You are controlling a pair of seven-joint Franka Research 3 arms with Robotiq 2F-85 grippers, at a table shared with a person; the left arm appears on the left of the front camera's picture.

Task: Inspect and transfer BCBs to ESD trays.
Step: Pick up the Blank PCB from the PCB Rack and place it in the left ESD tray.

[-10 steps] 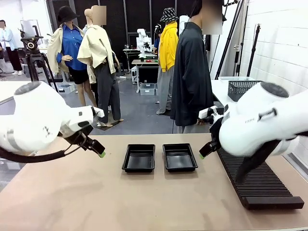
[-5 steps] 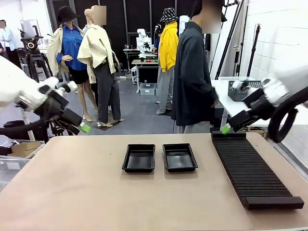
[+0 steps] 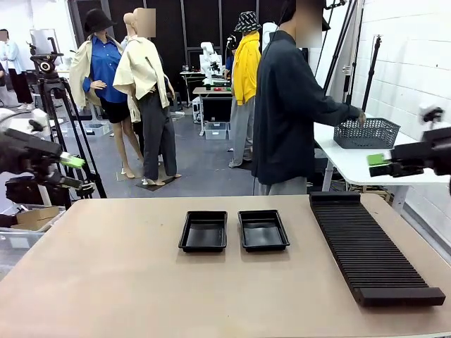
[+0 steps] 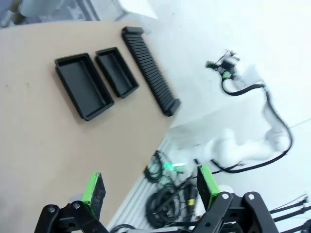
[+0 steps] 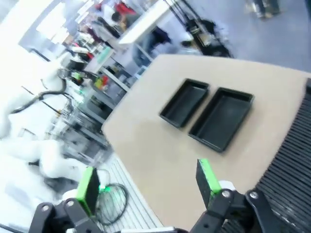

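Note:
Two empty ESD trays, the left one (image 3: 203, 231) and the right one (image 3: 263, 229), sit side by side at the table's middle. No BCBs are in view. My left gripper (image 3: 67, 167) hangs open off the table's left edge, high above it. Off to the right, my right gripper (image 3: 382, 165) is open too, above the table's far right corner. From the left wrist view, the open left gripper (image 4: 149, 187) looks down on both trays (image 4: 82, 86) from afar. The right wrist view has the open right gripper (image 5: 146, 182) far above the trays (image 5: 221, 118). Neither gripper holds anything.
A long black ribbed rack (image 3: 370, 246) lies along the table's right side. A person in a dark coat (image 3: 285, 105) stands at the far edge, one hand on a grey mesh basket (image 3: 366, 132) on a white side table. A tripod (image 3: 60, 127) stands at the left.
Both arms swung up and outward from over the table to its sides. The person turned and reached a hand to the mesh basket.

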